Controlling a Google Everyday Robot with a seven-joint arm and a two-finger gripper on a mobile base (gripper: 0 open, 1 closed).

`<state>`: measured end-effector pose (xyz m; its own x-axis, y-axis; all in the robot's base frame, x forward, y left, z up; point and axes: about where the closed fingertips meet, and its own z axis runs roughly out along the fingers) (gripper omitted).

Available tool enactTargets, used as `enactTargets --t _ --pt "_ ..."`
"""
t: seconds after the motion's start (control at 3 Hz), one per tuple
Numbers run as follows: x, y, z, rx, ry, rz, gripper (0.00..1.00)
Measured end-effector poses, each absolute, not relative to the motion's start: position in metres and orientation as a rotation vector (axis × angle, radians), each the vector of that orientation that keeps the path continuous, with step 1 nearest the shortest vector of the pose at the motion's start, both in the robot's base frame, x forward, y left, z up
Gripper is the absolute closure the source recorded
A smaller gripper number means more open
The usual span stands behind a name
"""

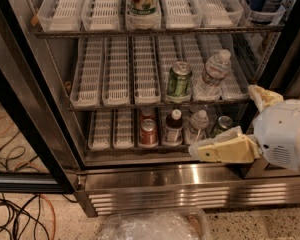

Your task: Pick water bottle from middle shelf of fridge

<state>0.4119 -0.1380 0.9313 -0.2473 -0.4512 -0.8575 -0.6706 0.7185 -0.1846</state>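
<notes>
Water bottle [212,76] stands on the middle shelf [115,79] of the fridge [190,184], toward the right end, just beside a green can [179,79] on its left.

We judge these risks, left to right. A finger that swings wide could knock the can over. The bottle looks light and sits on a slotted tray, so a push rather than a squeeze might tip it backward down its lane. On the shelf below, a second clear bottle [197,126] with a white cap stands nearer the end effector [221,120] and could be taken by mistake. The end effector hangs low at the right, in front of the bottom shelf, with its fingers spread apart and holding nothing. It must rise to reach the bottle, and the shelf's wire edge or the right door frame could catch it.

As for the room, loose cables [15,214] trail over the speckled floor [270,224] at the left. A crumpled clear plastic bag [150,226] lies before the steel base panel.
</notes>
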Motion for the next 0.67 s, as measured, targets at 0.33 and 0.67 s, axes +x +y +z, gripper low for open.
enactTargets --t 0.33,0.67 --pt "0.422 -0.141 0.920 -0.731 1.870 0.229 0.00" --pt "0.431 -0.145 0.909 -0.629 1.856 0.215 0.00"
